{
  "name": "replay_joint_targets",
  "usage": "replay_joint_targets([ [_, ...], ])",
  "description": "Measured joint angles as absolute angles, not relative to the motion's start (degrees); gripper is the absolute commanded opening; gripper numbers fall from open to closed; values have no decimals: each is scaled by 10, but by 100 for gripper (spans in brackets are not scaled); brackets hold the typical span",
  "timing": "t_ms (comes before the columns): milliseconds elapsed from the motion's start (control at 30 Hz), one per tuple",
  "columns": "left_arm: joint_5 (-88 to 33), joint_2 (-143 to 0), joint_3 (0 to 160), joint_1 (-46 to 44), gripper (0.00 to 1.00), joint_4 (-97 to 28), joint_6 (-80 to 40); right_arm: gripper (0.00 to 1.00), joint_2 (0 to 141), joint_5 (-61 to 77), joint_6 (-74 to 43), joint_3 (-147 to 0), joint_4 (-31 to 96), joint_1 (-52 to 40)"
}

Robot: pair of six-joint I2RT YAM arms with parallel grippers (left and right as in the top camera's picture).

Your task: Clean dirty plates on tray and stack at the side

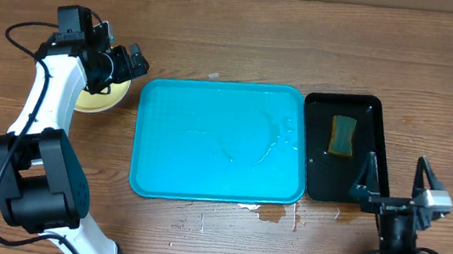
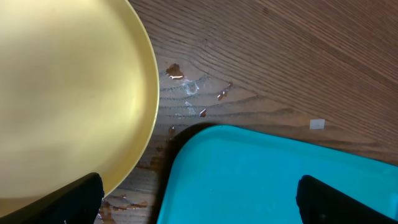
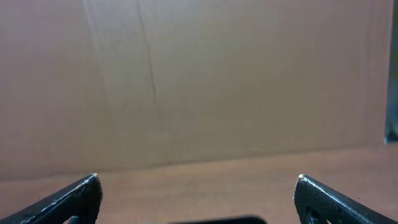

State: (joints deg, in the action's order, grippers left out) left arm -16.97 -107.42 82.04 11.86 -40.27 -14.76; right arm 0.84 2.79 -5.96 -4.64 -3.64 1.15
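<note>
From overhead, the blue tray [image 1: 221, 141] lies in the middle of the bench [image 1: 305, 33], its floor shining with streaks of water. Just off its left end sits a pale yellow plate [image 1: 97, 102], partly covered by the left arm [image 1: 42, 97]. I cannot tell whether other plates lie beneath it. The left hand [image 1: 130, 60] hangs over the plate's far edge, and its state is hard to read from here. A black tray [image 1: 358, 172] sits just beside the blue tray's right end and holds a sponge [image 1: 343, 134]. The right hand [image 1: 394, 170] is at the black tray's near end, fingers spread apart with nothing between them. Small spills [image 1: 272, 215] mark the bench by the blue tray's near edge.

From the left wrist, the left hand [image 2: 199, 183] has its fingers [image 2: 74, 199] wide apart, gripping nothing. The plate [image 2: 68, 93] fills the upper left, and a rounded corner of the blue tray [image 2: 267, 180] lies near it without touching. Brown drops [image 2: 186, 84] dot the bench [image 2: 298, 56] between them.

From the right wrist, the right hand [image 3: 199, 186] is also spread, its fingers [image 3: 74, 196] at the lower corners. It faces a plain brown wall [image 3: 217, 81] above a strip of bench [image 3: 205, 180].
</note>
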Motion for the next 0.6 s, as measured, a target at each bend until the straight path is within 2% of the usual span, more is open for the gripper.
replay_joint_targets([
  [200,-170,-1074,820,119,100,-403,-148,100,8,28,-60,-14,-30,11],
  [400,-170,-1074,820,119,100,-403,-148,100,8,29,-54,-11,38,11],
  [600,-170,-1074,820,119,100,-403,-148,100,8,51,0,-11,47,11],
])
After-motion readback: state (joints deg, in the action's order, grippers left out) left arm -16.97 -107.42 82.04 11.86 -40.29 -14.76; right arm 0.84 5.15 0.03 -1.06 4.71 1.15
